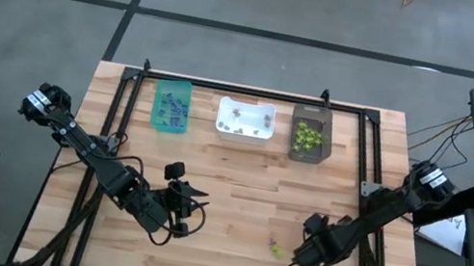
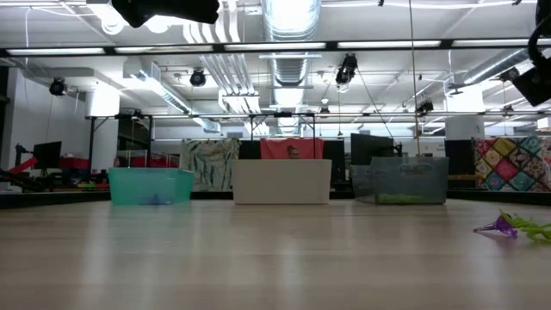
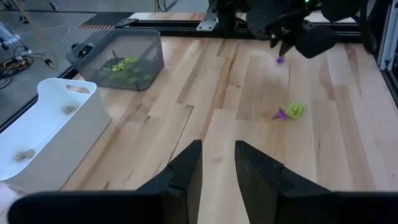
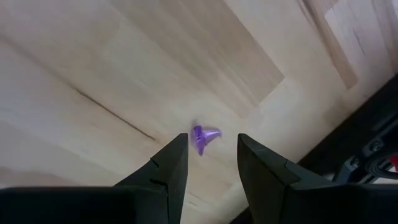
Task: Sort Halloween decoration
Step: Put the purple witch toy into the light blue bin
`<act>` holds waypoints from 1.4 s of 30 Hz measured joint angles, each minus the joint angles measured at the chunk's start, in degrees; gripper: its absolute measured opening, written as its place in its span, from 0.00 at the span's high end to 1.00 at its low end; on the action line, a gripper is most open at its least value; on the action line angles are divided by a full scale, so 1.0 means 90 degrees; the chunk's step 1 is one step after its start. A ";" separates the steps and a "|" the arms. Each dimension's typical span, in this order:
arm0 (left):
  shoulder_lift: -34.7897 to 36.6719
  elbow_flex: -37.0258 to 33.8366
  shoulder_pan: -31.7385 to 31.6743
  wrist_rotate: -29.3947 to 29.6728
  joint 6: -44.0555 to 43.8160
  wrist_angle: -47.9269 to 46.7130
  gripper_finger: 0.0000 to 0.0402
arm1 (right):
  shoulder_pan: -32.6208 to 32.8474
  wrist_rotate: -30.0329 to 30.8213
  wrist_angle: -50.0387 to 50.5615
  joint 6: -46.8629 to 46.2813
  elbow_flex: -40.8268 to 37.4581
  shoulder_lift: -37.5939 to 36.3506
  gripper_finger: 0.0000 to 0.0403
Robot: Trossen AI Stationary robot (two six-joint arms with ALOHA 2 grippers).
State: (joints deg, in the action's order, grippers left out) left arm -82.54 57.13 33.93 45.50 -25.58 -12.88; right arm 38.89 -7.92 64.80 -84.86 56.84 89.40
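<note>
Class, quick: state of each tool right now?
Left tool: open, holding nothing.
Right tool: open, above a purple trinket, not gripping it.

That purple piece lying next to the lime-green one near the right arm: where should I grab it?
Probably from straight above, pinching the purple piece across its flared end. It lies on its side like a small funnel, its narrow tip seemingly pointing at the lime-green piece close beside it, so the flared end is the part clear of that neighbour.

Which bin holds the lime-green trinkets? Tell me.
The dark bin, rightmost in the row; the teal bin holds purple ones, the white bin pale ones.
</note>
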 joint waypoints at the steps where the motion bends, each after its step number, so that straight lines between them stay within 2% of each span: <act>1: 0.0000 -0.0002 -0.0001 0.0000 0.0000 -0.0002 0.81 | 0.0017 -0.0034 -0.0015 -0.0003 -0.0002 0.0053 0.68; 8: 0.0000 -0.0005 -0.0002 0.0000 0.0000 -0.0009 0.81 | 0.0117 -0.0432 -0.0102 0.0136 -0.0006 0.0559 0.68; 16: 0.0000 -0.0005 0.0000 0.0000 0.0001 -0.0002 0.81 | 0.0124 -0.0459 -0.0358 0.0698 -0.0002 0.0997 0.69; 20: 0.0000 -0.0005 0.0000 0.0000 0.0000 0.0000 0.81 | 0.0121 -0.0479 -0.0421 0.0750 0.0010 0.1059 0.76; 26: 0.0000 -0.0005 -0.0001 0.0000 0.0000 0.0001 0.81 | 0.0121 -0.0479 -0.0442 0.0724 0.0010 0.1062 0.95; 32: 0.0000 -0.0005 -0.0002 0.0013 0.0000 0.0003 0.81 | 0.0121 -0.0468 -0.0349 0.0799 -0.0008 0.1038 0.97; 37: 0.0000 -0.0005 0.0049 0.0112 0.0123 0.0006 0.81 | 0.0044 -0.0289 0.0102 0.0829 0.0046 0.0724 0.97; 42: 0.0021 0.0034 0.0351 0.0120 0.0575 0.0010 0.81 | -0.0256 0.0508 0.0121 0.0847 0.0280 0.0131 0.97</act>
State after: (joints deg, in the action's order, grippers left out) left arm -82.36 57.43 37.09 46.58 -20.41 -12.79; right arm 36.59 -3.35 65.89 -77.24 59.36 90.58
